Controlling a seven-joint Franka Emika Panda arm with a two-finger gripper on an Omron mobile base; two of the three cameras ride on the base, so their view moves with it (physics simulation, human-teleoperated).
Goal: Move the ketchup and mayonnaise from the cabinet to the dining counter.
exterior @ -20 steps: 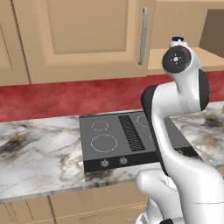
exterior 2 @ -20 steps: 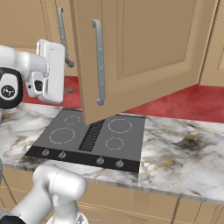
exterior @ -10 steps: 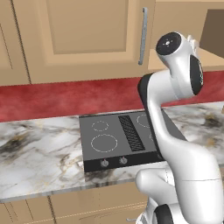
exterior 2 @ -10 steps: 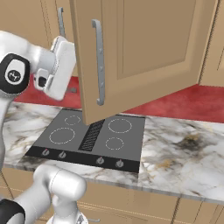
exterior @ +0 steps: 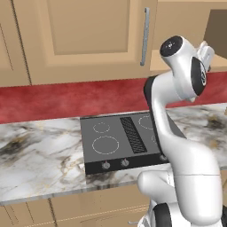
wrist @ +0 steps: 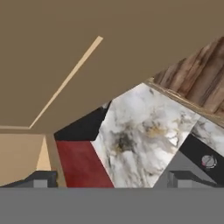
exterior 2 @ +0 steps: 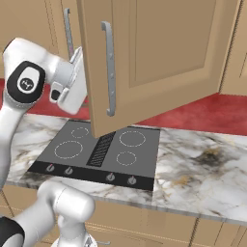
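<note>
The tan wall cabinet [exterior: 88, 35] hangs above the worktop. One of its doors [exterior 2: 169, 48] is swung out wide, its silver bar handle [exterior 2: 110, 72] facing me. My arm is raised, with the gripper [exterior: 205, 50] up beside the dark open compartment [exterior: 217, 31] at the upper right. In the right base view the hand [exterior 2: 72, 89] sits just left of the open door's edge. In the hand view the gripper [wrist: 111, 180] is open with nothing between its tips, under a tan cabinet panel. The ketchup, the mayonnaise and the dining counter are out of view.
A black cooktop [exterior: 124, 142] with front knobs is set into the marble worktop [exterior: 40, 155] below the cabinet. A red backsplash [exterior: 66, 97] runs behind it. The open door overhangs the cooktop [exterior 2: 96, 154]. Tan drawer fronts [exterior: 88, 208] lie under the worktop.
The arm has lifted, and the hand has moved right towards the edge of the open door and the open compartment. The jaws have stayed open.
</note>
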